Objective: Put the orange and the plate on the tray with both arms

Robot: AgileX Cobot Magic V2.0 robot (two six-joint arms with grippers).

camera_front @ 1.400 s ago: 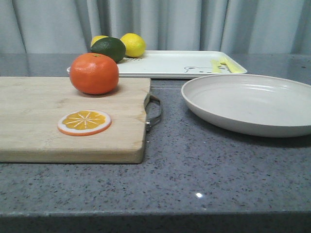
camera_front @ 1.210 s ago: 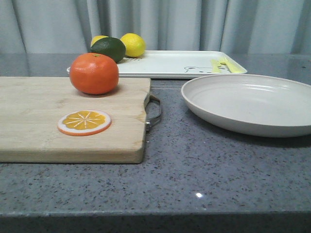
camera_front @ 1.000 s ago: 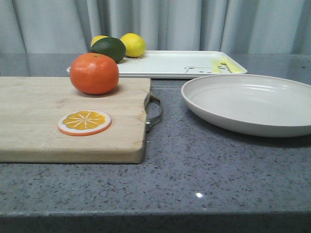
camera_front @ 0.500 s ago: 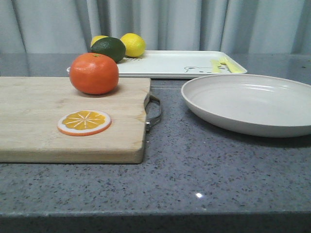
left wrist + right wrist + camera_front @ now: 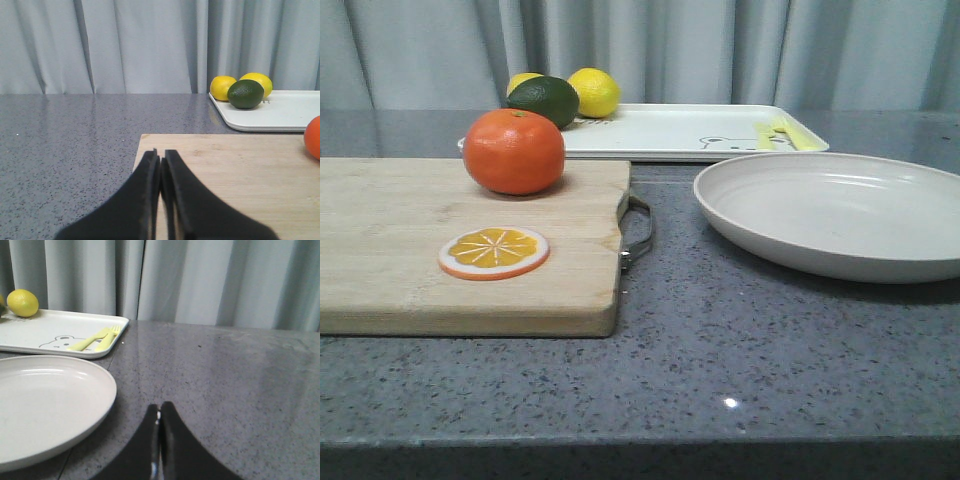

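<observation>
Orange [image 5: 514, 151] sits on the far part of a wooden cutting board [image 5: 410, 250], toward the board's right side, untouched. Nearer the front edge of the same board lies a flat orange slice [image 5: 493, 251], well apart from the whole fruit. A metal handle [image 5: 638, 230] sticks out from the board's right end.

Plate [image 5: 840, 212] rests on the grey speckled counter [image 5: 740, 350] to the right of the board, apart from it, with nothing in it. Tray [image 5: 690, 132] lies behind both, at the back of the counter near the curtain [image 5: 720, 50]. On its left end: two lemons [image 5: 594, 92] and a dark green lime [image 5: 543, 101] just beside them. A pale yellow fork [image 5: 95, 340] lies near the tray's right end, next to a faint bear drawing.

Left gripper [image 5: 160, 162]: fingers pressed together, holding nothing, low over the near corner of the cutting board. The orange shows only at the edge of that wrist view.

Right gripper [image 5: 159, 415]: fingers pressed together, holding nothing, over bare counter just beside the plate's rim, not touching it.

Neither gripper shows in the front view.
</observation>
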